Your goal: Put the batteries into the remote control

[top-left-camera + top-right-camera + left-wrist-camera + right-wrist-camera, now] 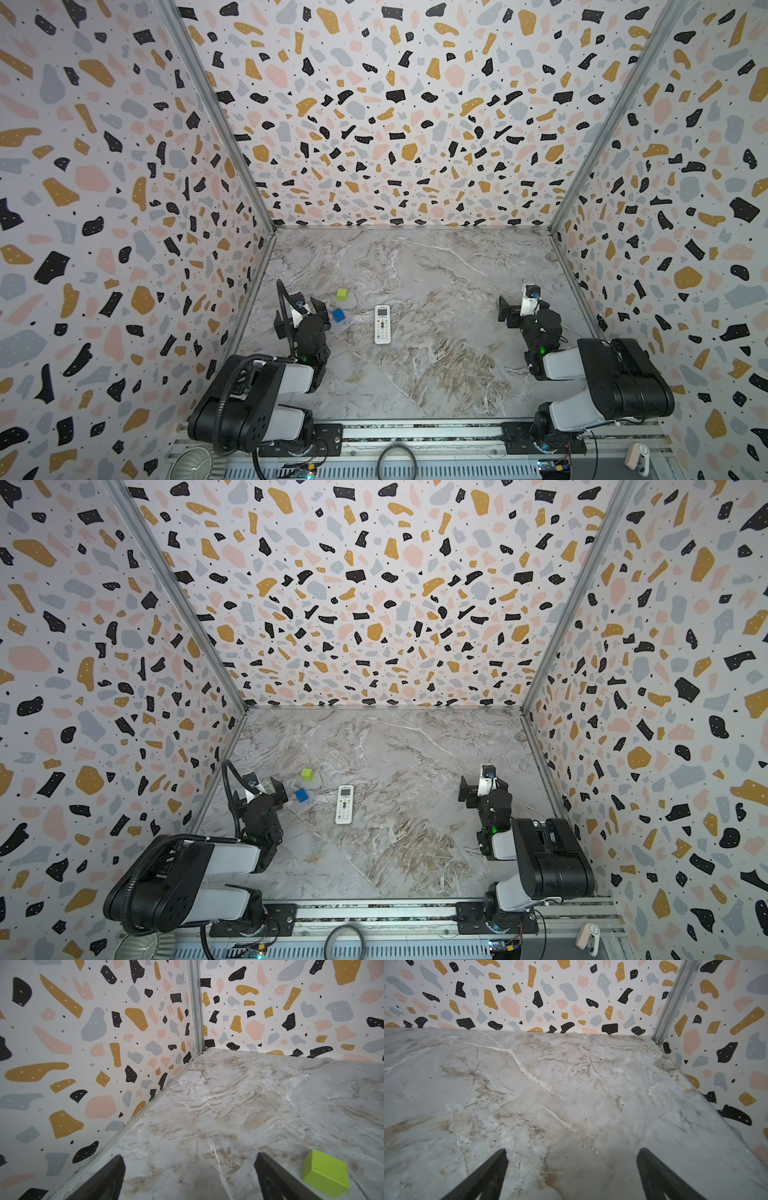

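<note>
- While we look down in both top views, the remote control lies flat on the marble table, a little left of the middle and in the near half.
- It lies with the buttons up. Its small grey screen is at the far end and its long side runs from near to far.
- Nothing touches the remote control; both arms are apart from it.
- We see the left gripper to the left of the remote control, low over the table and pointing to the far left corner.
- Its jaws stand wide apart and hold nothing. In the left wrist view the two dark fingers have only bare marble between them.
- A blue cube sits between the left gripper and the remote control, just beside the gripper's right finger; we cannot tell if they touch.
- A green cube stands a little farther than the blue cube, apart from it.
- We find the right gripper well apart on the right side, near the right wall.
- It is also spread wide and empty; the right wrist view shows only marble between its tips.
</note>
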Motion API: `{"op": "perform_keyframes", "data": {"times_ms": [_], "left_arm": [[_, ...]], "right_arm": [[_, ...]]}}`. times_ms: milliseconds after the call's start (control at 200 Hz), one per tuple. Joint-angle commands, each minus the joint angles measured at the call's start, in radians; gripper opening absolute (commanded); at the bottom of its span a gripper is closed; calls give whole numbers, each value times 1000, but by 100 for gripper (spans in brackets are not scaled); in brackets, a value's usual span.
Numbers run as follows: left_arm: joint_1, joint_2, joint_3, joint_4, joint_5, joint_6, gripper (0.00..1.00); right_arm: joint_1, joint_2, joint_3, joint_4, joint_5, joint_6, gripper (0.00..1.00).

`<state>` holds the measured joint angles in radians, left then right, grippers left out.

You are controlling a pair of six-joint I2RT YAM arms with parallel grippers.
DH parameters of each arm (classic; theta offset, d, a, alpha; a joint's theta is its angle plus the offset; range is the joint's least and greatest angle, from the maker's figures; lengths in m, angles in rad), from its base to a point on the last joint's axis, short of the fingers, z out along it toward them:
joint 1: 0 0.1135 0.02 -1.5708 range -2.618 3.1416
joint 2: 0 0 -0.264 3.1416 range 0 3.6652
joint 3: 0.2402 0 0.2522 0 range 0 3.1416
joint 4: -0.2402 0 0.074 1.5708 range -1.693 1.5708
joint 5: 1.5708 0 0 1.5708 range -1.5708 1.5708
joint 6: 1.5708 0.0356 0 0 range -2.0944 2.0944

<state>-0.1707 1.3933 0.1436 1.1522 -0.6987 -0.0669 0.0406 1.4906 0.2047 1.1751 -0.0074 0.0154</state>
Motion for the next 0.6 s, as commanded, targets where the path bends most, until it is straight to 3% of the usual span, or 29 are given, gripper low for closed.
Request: {"op": "perform_keyframes", "data": {"times_ms": [0,596], "left_arm": [[16,2,-1,86,82,-12,99],[17,0,1,80,73,-17,99]], "right_arm": [[8,-7,27,13,13,-15,99],[31,-1,27,23,48,-25,99]]}}
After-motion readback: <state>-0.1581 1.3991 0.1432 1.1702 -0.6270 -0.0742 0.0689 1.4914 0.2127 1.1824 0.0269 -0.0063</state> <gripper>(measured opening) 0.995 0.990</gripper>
